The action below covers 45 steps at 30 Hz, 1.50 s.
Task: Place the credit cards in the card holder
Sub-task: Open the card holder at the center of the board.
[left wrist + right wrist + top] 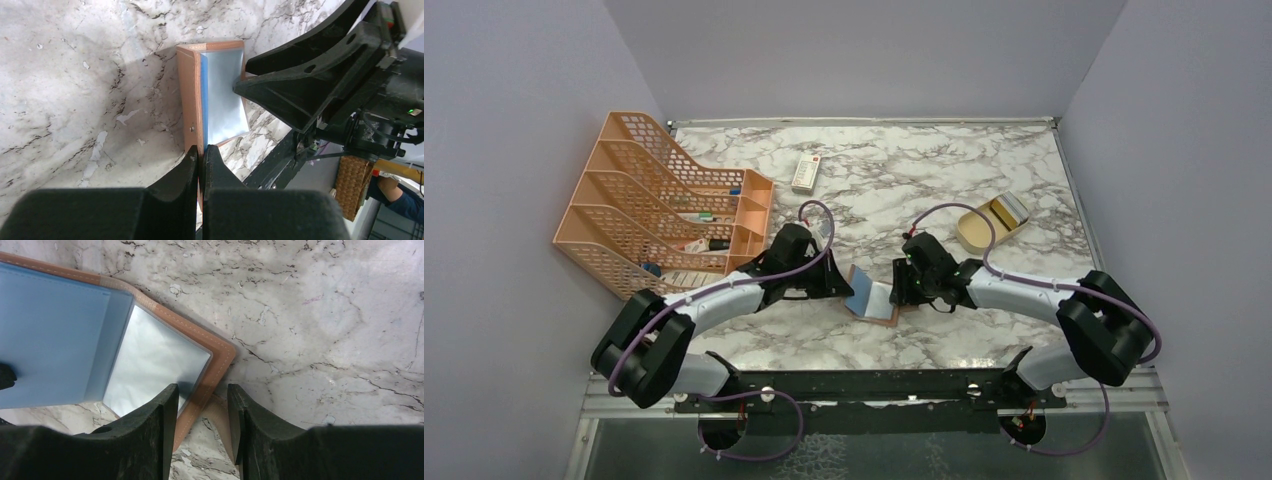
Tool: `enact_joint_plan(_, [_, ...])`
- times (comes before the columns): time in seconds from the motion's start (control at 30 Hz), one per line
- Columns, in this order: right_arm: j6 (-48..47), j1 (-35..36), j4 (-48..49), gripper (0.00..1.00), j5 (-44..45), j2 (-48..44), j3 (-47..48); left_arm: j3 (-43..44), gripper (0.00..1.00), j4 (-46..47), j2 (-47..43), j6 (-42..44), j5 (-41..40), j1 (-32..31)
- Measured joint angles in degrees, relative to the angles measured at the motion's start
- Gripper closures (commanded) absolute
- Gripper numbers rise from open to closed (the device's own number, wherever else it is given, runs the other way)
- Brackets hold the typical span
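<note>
Card holder (872, 298): lies open on the marble table (904, 170), with pale blue and silvery leaves showing inside.
Left gripper (202, 152): at the holder's left edge, fingers pinched tight on the brown cover.
Right gripper (202, 390): over the holder's right corner, fingers parted and straddling it, not clamped.
Credit cards (1009, 210): stacked in a tan box (972, 232), well apart from the holder, beyond it to the right.
</note>
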Motion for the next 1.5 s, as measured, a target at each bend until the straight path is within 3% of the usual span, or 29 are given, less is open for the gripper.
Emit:
enact_joint_plan(0.3, [-4.04, 0.02, 1.18, 0.6, -2.21, 1.01, 0.87, 0.02, 1.0, -3.17, -4.59, 1.66, -0.22, 0.2])
enact_joint_plan(0.43, [-5.05, 0.02, 4.59, 0.46, -5.92, 0.46, -0.28, 0.09, 1.0, -3.3, -6.78, 1.38, -0.2, 0.33])
enact_joint_plan(0.53, [-5.42, 0.11, 5.53, 0.42, -7.52, -0.55, -1.75, 0.42, 1.0, -3.32, -7.13, 1.18, -0.22, 0.39])
enact_joint_plan(1.07, [-8.0, 0.17, -1.27, 0.49, -2.62, -1.75, -0.63, 1.53, 1.0, -4.46, -4.39, 1.49, -0.48, 0.44])
enact_joint_plan(1.5, [-10.14, -0.13, 0.66, 0.51, 1.07, -3.39, 7.3, 11.26, 1.0, -16.06, -4.35, 10.58, -4.74, 0.68])
